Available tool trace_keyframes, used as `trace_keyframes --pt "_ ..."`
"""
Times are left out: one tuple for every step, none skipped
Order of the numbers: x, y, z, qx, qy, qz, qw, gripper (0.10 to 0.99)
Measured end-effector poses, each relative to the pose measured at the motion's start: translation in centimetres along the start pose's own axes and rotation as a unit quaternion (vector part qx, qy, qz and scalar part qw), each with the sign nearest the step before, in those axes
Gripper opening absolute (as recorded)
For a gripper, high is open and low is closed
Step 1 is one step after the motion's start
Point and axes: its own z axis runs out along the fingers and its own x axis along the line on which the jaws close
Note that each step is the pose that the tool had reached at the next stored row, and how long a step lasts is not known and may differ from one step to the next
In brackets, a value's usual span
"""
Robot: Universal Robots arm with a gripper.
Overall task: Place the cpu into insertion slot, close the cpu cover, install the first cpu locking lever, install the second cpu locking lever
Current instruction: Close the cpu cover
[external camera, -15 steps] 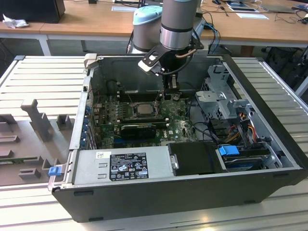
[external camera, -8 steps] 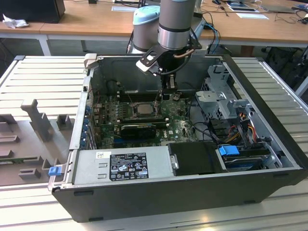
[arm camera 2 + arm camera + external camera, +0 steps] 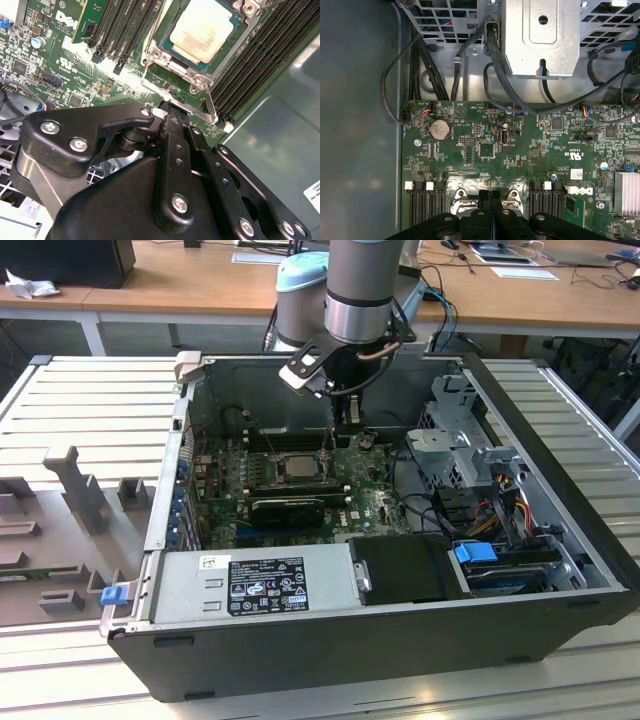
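Since the gripper (image 3: pixel 170 109) is pressed together right by the raised cpu cover, best keep the tip on that frame, push down steady, no slipping. Beyond, cpu cover (image 3: pixel 165 59) still stands open beside the cpu (image 3: pixel 205 27), seated in the insertion slot (image 3: pixel 262 470).

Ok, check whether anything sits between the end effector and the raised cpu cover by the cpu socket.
Nothing visible does. In the second wrist view the end effector sits right at the raised cpu cover, a flat metal frame. The cpu already lies in the socket, with that cover still open.
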Motion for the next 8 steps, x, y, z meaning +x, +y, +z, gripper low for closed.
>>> trace_keyframes --pt "0.0 -0.04 0.0 0.0 0.0 0.0 1.0 0.106" --pt "0.0 -0.13 0.0 0.0 0.0 0.0 1.0 0.106" --pt "0.0 -0.21 0.0 0.0 0.0 0.0 1.0 0.106" --pt "0.0 -0.25 0.0 0.0 0.0 0.0 1.0 0.106" --pt "0.0 -0.3 0.0 0.0 0.0 0.0 1.0 0.106" --pt "0.01 -0.4 -0.01 0.0 0.0 0.0 1.0 0.106" --pt "0.01 -0.49 0.0 0.0 0.0 0.0 1.0 0.106" --pt "0.01 -0.59 -0.01 0.0 0.0 0.0 1.0 0.106"
